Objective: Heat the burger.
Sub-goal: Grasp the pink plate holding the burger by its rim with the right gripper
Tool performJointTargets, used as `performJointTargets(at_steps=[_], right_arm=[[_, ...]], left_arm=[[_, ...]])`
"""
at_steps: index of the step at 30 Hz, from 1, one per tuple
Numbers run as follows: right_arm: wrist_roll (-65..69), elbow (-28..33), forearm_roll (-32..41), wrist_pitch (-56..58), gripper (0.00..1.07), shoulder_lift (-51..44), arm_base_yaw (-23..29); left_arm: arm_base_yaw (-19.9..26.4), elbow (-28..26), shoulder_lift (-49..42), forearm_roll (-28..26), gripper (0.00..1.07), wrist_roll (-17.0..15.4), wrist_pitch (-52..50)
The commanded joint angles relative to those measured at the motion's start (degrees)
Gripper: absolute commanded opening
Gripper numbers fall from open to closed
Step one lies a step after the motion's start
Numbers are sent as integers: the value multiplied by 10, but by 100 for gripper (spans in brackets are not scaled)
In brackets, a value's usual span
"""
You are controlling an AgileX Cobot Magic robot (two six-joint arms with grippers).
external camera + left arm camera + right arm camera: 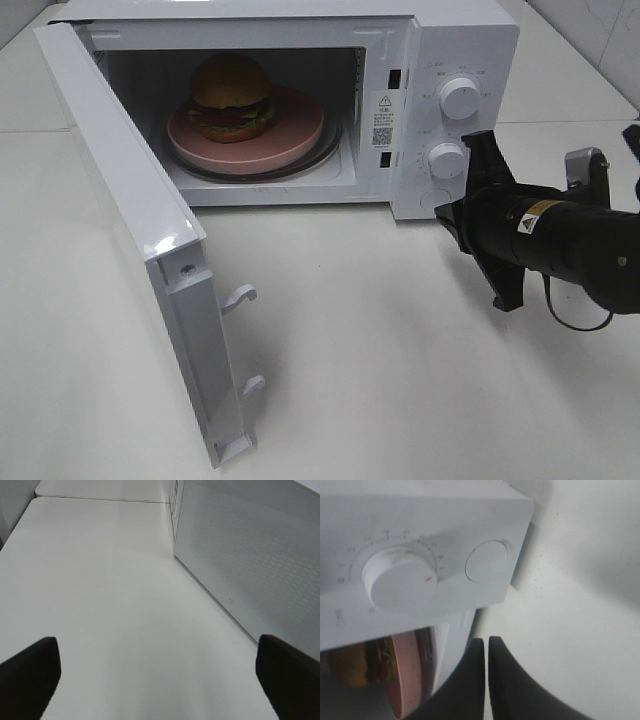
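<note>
White microwave (490, 60) bears an unreadable sticker (382, 118), burger (232, 95) inside; right jaws together, left jaws apart.

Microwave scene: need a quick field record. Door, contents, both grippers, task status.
microwave: white, on the white table
door: swung wide open
burger: inside, on the pink plate
left gripper: open, empty, high over the table beside the door's outer face
right gripper: shut, holding nothing, in front of the control panel near the lower knob
task status: burger loaded; door not yet closed
</note>
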Motion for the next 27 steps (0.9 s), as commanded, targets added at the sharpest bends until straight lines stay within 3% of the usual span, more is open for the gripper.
performJointTargets(at_steps=[1, 8, 19, 27], right_arm=[[-95, 1, -33, 82, 0, -46, -1], [-322, 1, -28, 207, 2, -103, -1], [-508, -2, -25, 324, 5, -163, -1], [-714, -78, -26, 516, 5, -178, -1]], left_arm=[[1, 1, -7, -1, 98, 1, -5], [1, 1, -7, -1, 98, 1, -5], [1, 1, -7, -1, 98, 1, -5], [1, 1, -7, -1, 98, 1, -5]])
